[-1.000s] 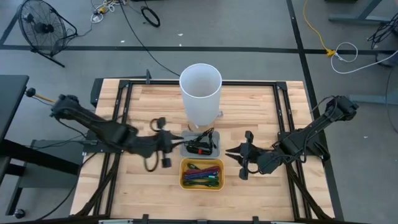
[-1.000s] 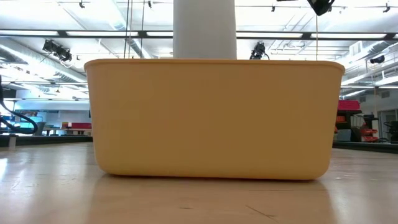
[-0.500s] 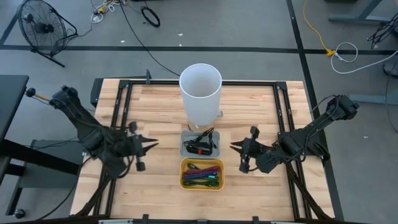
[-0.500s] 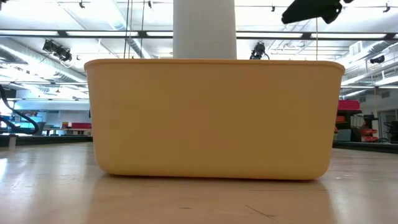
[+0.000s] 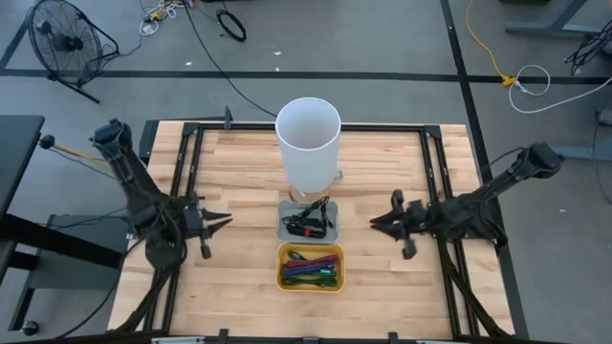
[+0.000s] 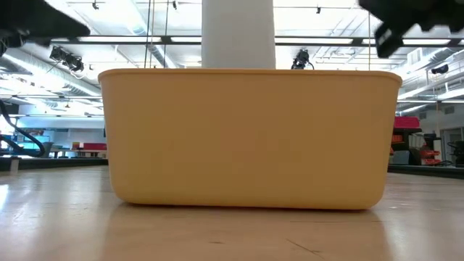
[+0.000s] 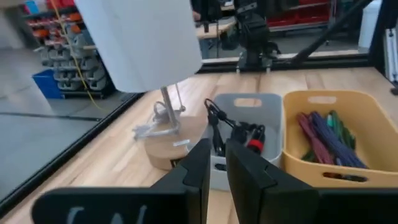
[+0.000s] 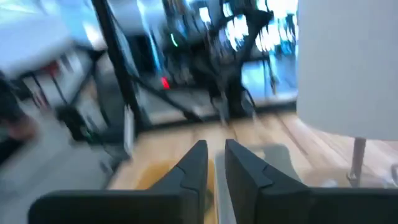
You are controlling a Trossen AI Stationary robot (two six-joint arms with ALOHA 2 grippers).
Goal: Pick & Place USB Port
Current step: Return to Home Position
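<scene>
Gray bin mid-table holds black charger cables; yellow bin, at its six o'clock, holds coloured cables. Left gripper at nine o'clock and right gripper at three are both pinched closed and empty. Sorting looks done; homing calls for folding both arms clear.

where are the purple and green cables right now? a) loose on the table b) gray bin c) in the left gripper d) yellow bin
d: the high view shows the purple and green cables lying inside the yellow bin, while the gray bin beside it holds black cable.
</scene>
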